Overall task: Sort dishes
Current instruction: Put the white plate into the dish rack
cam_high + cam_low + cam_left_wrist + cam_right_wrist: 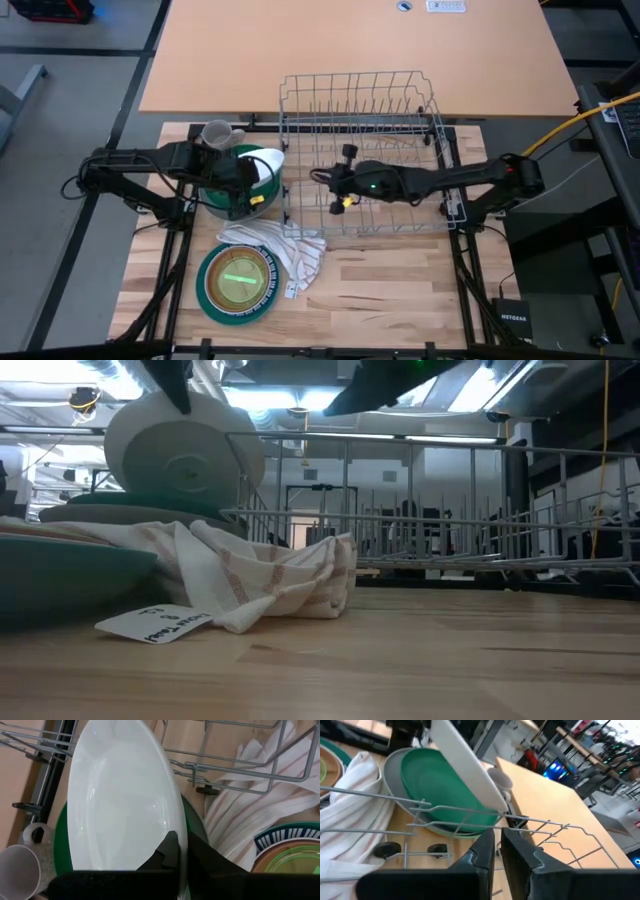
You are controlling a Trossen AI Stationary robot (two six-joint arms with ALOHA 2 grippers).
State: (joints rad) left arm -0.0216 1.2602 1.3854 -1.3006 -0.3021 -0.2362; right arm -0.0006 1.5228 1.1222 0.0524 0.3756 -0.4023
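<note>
On a wooden table (pixel 400 290), the left gripper (pixel 177 852) is clamped on the rim of a white plate (pixel 120 805), tilted above the green plate (pixel 437 785), left of centre. Right gripper (pixel 497 845), closed and empty, hovers above the wire rack (pixel 400 90). Next, probably: pass the plate to the right gripper.

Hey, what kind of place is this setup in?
Probably a robotics lab or workshop, not a kitchen: a wooden workbench on a metal frame, ceiling strip lights, and cluttered benches with electronics in the background.

A light wooden table (pixel 400 290) carries a wire rack (pixel 365 150), a striped cloth (pixel 285 252), a mug (pixel 217 134), a stack of plates (pixel 238 283) and a green plate (pixel 215 195).
</note>
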